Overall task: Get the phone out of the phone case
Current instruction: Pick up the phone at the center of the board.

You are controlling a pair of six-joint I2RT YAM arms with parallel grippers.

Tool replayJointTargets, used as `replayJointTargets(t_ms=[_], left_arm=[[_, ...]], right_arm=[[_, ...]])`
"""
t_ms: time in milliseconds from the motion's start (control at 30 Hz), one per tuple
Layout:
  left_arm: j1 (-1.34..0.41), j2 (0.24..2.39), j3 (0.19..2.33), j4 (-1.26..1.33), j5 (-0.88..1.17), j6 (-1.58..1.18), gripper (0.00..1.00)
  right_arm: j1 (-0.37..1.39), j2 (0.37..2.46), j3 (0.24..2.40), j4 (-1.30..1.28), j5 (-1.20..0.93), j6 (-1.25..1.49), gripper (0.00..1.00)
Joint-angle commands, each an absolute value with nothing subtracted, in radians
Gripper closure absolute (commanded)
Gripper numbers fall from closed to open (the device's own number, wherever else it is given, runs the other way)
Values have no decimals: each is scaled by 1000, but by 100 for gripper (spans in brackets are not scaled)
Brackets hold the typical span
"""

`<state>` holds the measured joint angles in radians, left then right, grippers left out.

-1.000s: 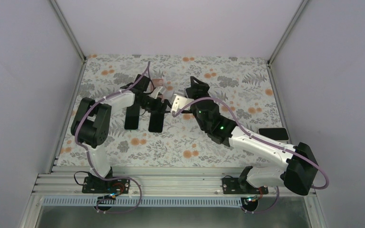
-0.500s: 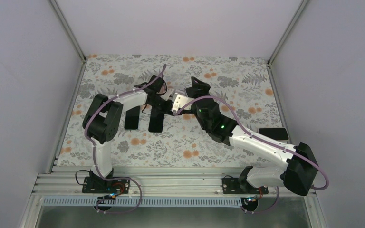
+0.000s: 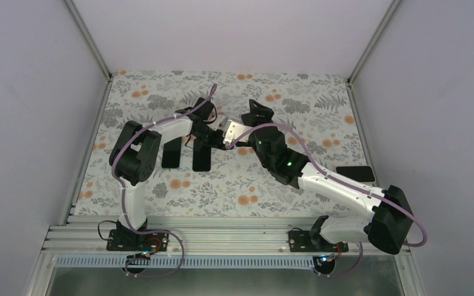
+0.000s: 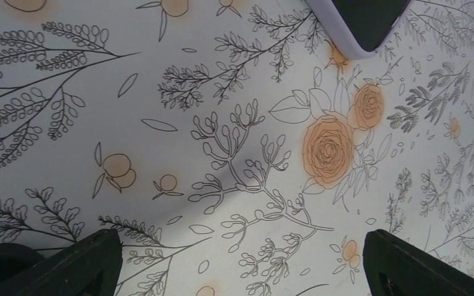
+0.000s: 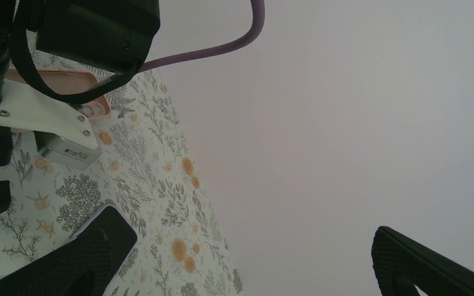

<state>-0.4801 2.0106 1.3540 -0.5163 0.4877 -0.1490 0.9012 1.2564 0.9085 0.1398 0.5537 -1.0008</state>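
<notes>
Two dark phones (image 3: pixel 171 153) (image 3: pixel 201 158) lie side by side on the floral mat. In the left wrist view a dark phone in a pale case (image 4: pixel 363 23) shows one corner at the top edge. My left gripper (image 3: pixel 208 131) (image 4: pixel 241 271) is open and empty, low over bare mat, apart from that phone. My right gripper (image 3: pixel 256 110) (image 5: pixel 247 271) is open and empty, raised and facing the wall. In the right wrist view a pale-rimmed phone (image 5: pixel 106 231) lies by one finger, and a pink case (image 5: pixel 55 80) lies partly hidden under the left wrist.
Another dark phone (image 3: pixel 354 173) lies at the mat's right edge. The two wrists are close together mid-mat, the left arm's cable (image 5: pixel 222 46) arching between them. Grey walls enclose the mat on three sides.
My left arm has moved slightly right and lower, bringing its wrist closer to the right gripper and covering the pink case in the top view. The right arm has barely moved.
</notes>
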Motion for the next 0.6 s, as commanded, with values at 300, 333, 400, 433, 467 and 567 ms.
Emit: replayJointTargets(t_ms=[300,333,400,433,467,567], left_arm=[[-489,1896,1393,-486,540,-124,2],[-488,1879,1396,-477,539,-127,1],[-480,1845,1406,-461,528,-133,1],[-473,1829,1410,-456,520,-135,1],[-466,1811,1413,-451,513,-138,1],[-433,1762,1427,-437,488,-146,0]], right_arm=[[876,1247,997,69,483,-870,1],[865,1246,1019,42,460,-834,1],[832,1244,1068,-15,415,-756,1],[817,1243,1091,-37,393,-721,1],[800,1241,1111,-56,372,-691,1],[755,1236,1150,-94,327,-620,1]])
